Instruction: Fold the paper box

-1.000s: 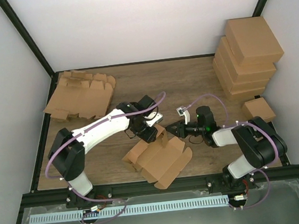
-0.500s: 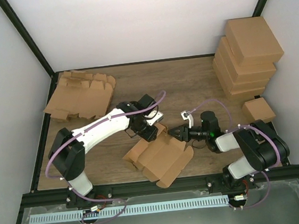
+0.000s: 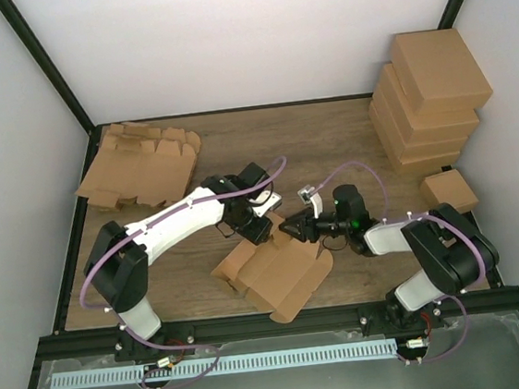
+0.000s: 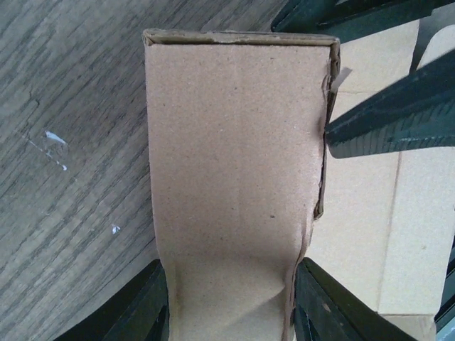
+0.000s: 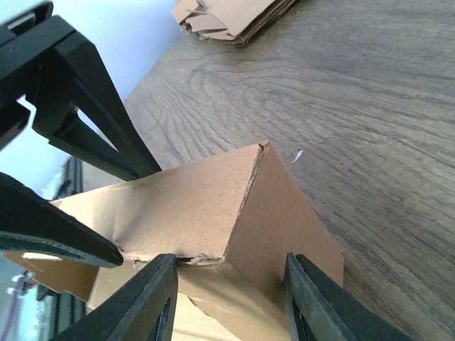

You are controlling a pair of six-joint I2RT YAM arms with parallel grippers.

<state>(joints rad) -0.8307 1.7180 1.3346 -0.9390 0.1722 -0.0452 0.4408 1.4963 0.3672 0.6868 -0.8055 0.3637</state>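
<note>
Right hand (image 3: 291,229) has slid in leftward and widened its jaws, now spread either side of the raised corner of the paper box (image 3: 282,280), which lies mostly flat on the counter (image 3: 328,141) just under both hands. Left hand (image 3: 260,232) is pinching the upright wall right beside it. Looks like the side-wall fold, so next I'd guess tucking that corner inward while the left holds the wall up.

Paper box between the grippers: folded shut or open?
Open: the paper box lies mostly spread flat; one flap stands raised, in the left gripper.
</note>
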